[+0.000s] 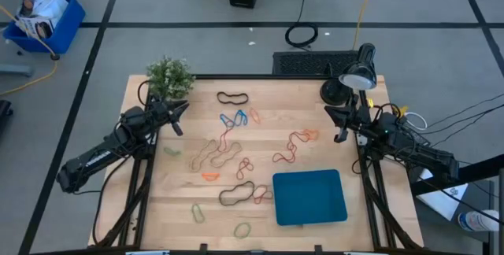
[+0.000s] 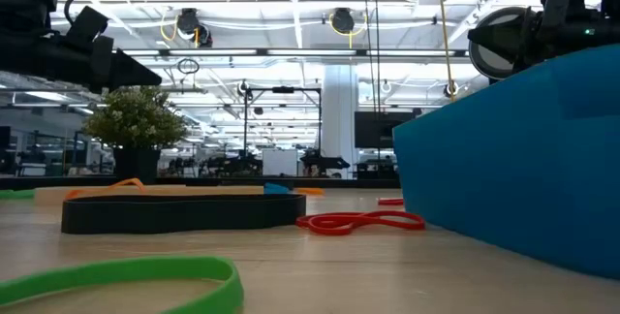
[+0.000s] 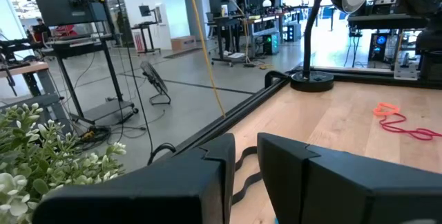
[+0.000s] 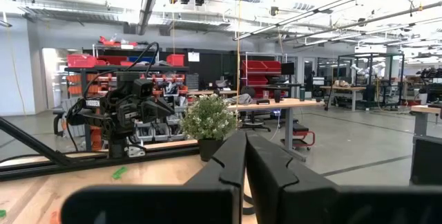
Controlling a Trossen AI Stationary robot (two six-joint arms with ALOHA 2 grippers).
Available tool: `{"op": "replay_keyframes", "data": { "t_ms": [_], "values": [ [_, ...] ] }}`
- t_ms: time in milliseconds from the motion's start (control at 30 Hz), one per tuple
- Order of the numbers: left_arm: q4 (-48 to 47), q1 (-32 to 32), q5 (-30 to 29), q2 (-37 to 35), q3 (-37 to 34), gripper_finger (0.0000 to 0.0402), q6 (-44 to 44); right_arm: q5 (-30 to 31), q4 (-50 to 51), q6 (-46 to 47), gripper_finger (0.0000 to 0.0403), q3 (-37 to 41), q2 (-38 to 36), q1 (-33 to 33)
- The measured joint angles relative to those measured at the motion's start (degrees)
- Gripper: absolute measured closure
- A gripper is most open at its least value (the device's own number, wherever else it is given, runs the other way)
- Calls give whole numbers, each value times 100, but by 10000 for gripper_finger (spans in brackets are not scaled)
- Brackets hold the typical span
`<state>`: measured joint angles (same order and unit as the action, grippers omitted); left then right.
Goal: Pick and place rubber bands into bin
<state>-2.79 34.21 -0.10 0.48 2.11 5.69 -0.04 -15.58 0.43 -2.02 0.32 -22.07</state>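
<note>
Nothing is done yet, by my reading: the bin (image 1: pixel 309 197) sits bare at five o'clock on the table (image 1: pixel 354 216), its long axis running nine to three, tilted slightly. Every one of the rubber bands (image 1: pixel 228 149) lies outside it, scattered from twelve o'clock through the centre down to seven; a tan one stretches along a seven-to-one line, a black loop (image 1: pixel 232 97) lies flat at twelve. The left gripper (image 1: pixel 178 117) waits at ten o'clock, fingers slightly parted, pinching nothing. The right gripper (image 1: pixel 340 126) waits at two o'clock, fingers pressed together, empty.
</note>
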Motion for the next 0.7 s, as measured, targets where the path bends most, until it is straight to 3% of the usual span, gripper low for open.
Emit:
{"op": "replay_keyframes", "data": {
  "t_ms": [700],
  "values": [
    [0, -1, 0, 1, 0, 330, 0, -2, -2, 51, 394, -1, 2, 1]
  ]
}}
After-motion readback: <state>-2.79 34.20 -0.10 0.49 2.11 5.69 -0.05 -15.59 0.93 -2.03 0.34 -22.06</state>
